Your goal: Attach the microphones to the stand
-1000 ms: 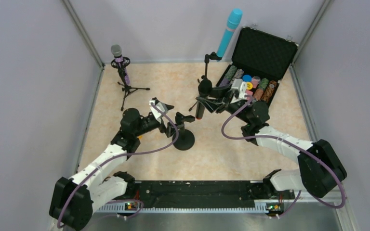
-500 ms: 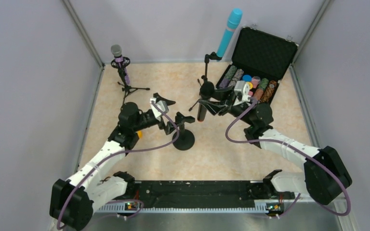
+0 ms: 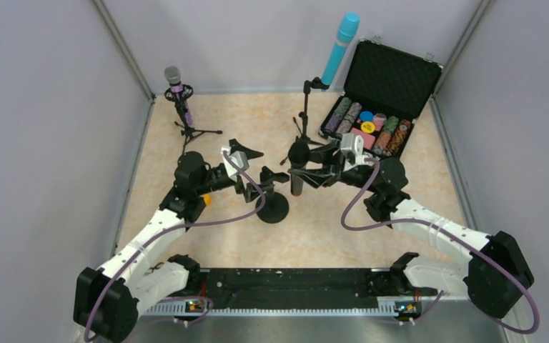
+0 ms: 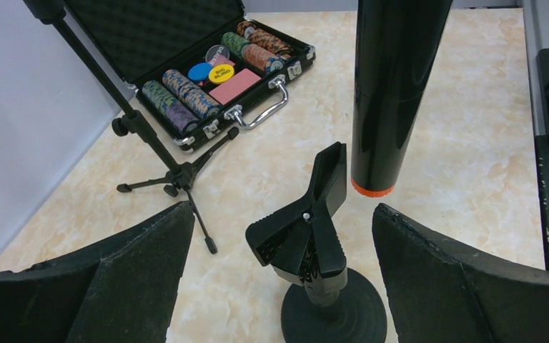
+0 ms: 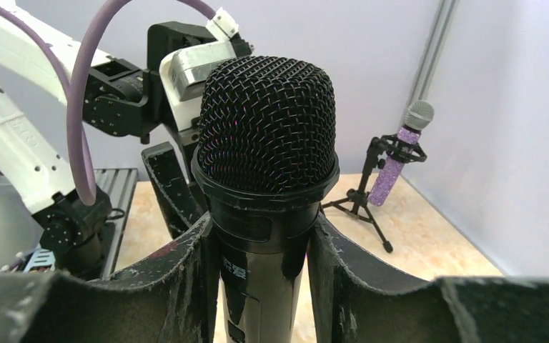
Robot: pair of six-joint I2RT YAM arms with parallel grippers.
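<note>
With the right gripper (image 5: 261,275) clamped on the upright black microphone (image 4: 394,93), its orange end hanging just beside the clip (image 4: 307,229) of the round-base stand (image 4: 343,318), align the barrel with the clip's mouth before pressing in; the left gripper (image 4: 280,209), jaws wide apart, flanks the clip.

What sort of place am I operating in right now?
Probably a lab robot test cell, not a real stage: plain grey walls on metal frame posts box in a marble-pattern tabletop, with staged props like a tripod microphone stand and a poker-chip case.
</note>
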